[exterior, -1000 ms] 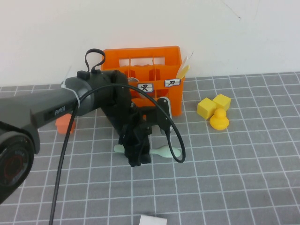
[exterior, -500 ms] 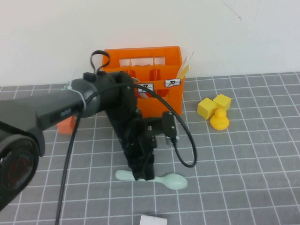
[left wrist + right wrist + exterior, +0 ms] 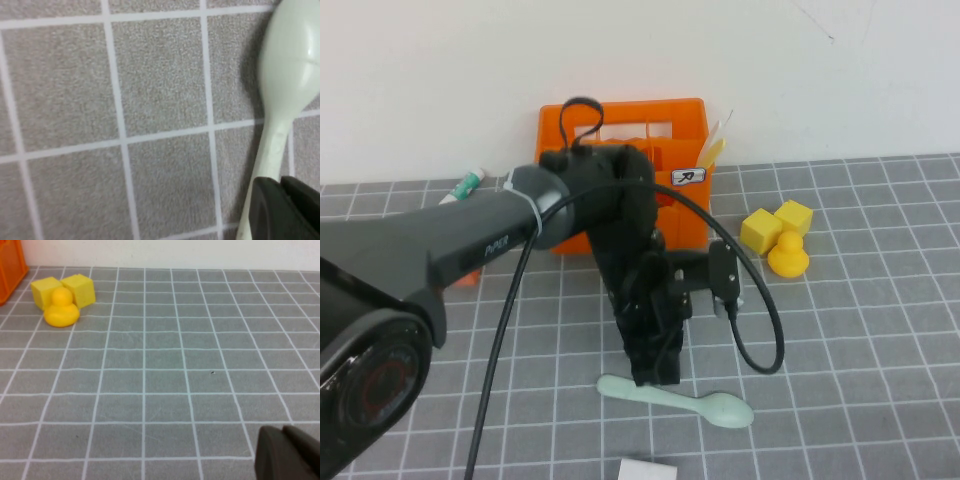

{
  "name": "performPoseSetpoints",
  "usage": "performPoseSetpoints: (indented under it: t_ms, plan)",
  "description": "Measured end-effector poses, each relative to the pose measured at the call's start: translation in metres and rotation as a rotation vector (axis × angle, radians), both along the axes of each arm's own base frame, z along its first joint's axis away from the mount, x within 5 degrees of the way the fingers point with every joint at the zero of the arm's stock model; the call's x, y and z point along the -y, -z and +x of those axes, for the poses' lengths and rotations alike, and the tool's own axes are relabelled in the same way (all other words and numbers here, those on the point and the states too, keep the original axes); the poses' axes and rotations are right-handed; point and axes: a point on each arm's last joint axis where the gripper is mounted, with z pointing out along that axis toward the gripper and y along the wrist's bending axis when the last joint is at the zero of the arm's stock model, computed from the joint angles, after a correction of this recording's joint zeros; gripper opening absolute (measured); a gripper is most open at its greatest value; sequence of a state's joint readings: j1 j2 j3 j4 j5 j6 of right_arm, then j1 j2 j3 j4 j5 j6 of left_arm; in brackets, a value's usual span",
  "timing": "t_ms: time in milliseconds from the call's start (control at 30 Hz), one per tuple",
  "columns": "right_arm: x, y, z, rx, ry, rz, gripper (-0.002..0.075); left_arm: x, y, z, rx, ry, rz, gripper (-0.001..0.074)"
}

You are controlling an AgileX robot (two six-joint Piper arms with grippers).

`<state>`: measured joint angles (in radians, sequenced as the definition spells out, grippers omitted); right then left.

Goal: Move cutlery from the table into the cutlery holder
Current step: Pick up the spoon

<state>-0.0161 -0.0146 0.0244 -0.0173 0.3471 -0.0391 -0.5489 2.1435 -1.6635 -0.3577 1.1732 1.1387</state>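
My left gripper [image 3: 655, 375] is shut just above the handle of the mint-green spoon [image 3: 705, 404], in front of the orange cutlery holder [image 3: 675, 125] and well toward the table's [image 3: 860, 350] near edge. The left wrist view shows the dark fingertips [image 3: 272, 200] closed beside the spoon's handle, with its bowl [image 3: 290, 60] above the grid. My right gripper [image 3: 282, 432] is shut and empty over bare table, seen only in its wrist view. The grey-blue fork and the pale pink spoon are not in view.
Two yellow cubes [image 3: 775, 222] and a yellow duck [image 3: 787, 255] sit right of the holder. Pale sticks [image 3: 718, 140] lean in its right compartment. A small orange cube [image 3: 468, 277] and a green-white tube [image 3: 465, 185] lie at the left. A white object [image 3: 647, 468] is at the front edge.
My left gripper has moved the mint-green spoon away from the holder, toward the front and right. The right arm has not visibly moved.
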Motion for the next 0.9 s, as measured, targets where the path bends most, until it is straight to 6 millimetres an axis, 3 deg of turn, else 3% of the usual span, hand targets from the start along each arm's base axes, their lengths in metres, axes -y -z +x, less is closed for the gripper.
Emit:
performPoseSetpoints:
  t_ms: [200, 433, 700, 900]
  plan:
    - [0.0, 0.0, 0.0, 0.0, 0.0, 0.0, -0.0003, 0.001, -0.024, 0.011, 0.087, -0.011, 0.027, 0.0001]
    - [0.0, 0.0, 0.0, 0.0, 0.0, 0.0, -0.0003, -0.023, -0.071, 0.007, 0.259, -0.068, 0.148, 0.0001]
    - [0.0, 0.0, 0.0, 0.0, 0.001, 0.002, -0.0003, -0.053, -0.122, -0.043, 0.345, -0.099, 0.086, 0.0]
    - [0.0, 0.0, 0.0, 0.0, 0.001, 0.002, -0.0003, -0.073, -0.116, -0.077, 0.389, -0.12, 0.044, 0.0]
